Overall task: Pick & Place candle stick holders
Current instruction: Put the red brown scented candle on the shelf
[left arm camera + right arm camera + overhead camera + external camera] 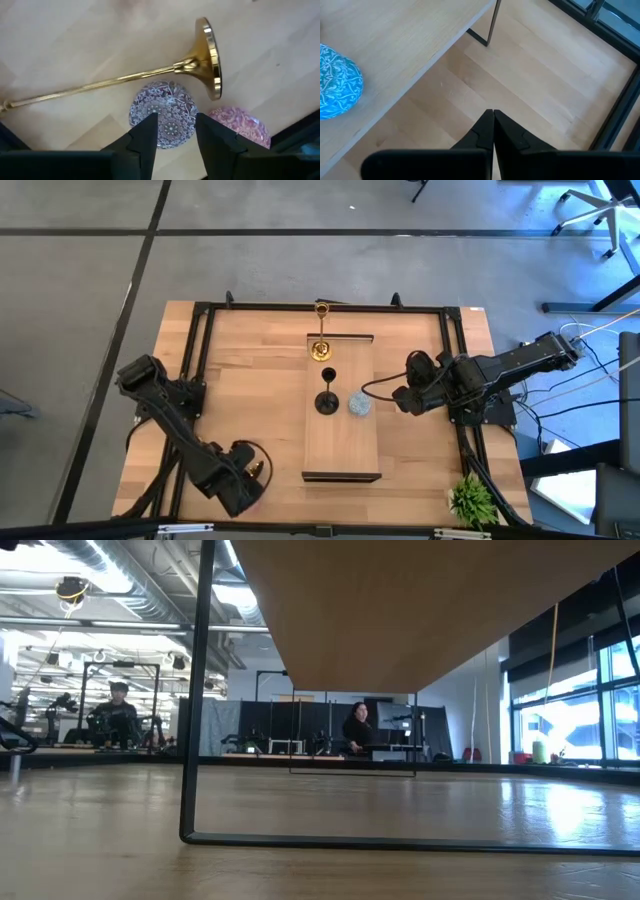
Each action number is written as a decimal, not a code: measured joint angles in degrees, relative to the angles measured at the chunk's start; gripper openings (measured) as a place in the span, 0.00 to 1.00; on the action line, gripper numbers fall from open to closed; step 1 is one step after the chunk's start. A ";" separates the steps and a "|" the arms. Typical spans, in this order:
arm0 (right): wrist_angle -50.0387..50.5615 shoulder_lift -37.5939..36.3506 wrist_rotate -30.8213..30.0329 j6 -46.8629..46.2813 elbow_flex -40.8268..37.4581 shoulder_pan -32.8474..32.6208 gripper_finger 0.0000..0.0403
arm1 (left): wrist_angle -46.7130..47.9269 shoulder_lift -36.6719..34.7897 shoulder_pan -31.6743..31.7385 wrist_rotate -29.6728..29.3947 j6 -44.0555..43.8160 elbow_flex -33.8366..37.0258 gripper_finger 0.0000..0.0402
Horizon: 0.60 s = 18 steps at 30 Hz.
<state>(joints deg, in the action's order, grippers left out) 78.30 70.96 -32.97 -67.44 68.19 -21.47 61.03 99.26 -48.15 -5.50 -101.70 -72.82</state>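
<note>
Three holders sit on the riser [341, 450] mid-bench; left gripper [172, 131], fingers apart, hovers over the mauve holder [167, 114] near the bench's front-left corner. Next: descend, clamp. Right gripper [493, 120] closed, idle.

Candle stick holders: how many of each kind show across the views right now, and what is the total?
Gold stemmed: 2, one upright on the raised shelf, one lying on the table.
Black stemmed: 1.
Low round patterned: 3, light-blue, mauve, pink.
Total: 6.
</note>
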 joint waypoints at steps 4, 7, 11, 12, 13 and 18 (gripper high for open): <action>0.00 0.00 0.17 0.00 0.02 -0.06 0.02 | 0.05 0.00 1.10 1.82 3.06 0.00 0.34; 0.00 0.00 0.17 0.00 0.02 -0.07 0.02 | 0.29 0.00 1.70 2.69 4.78 0.00 0.40; 0.00 0.02 0.17 0.00 0.01 -0.07 0.02 | 1.86 0.00 1.77 4.91 6.32 0.00 0.54; 0.00 0.02 0.17 0.00 0.02 -0.07 0.02 | 3.16 0.06 1.76 6.23 4.67 0.00 0.58; 0.00 0.00 0.17 0.00 0.02 -0.04 0.02 | 4.43 0.17 1.67 6.98 3.34 0.01 0.61; -0.11 0.01 0.17 0.00 0.00 -0.04 0.02 | 3.97 0.22 -0.53 3.64 -2.46 0.09 0.70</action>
<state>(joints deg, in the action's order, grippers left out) 78.19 70.97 -32.80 -67.44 68.19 -21.52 65.00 99.48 -48.68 -1.87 -104.15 -72.73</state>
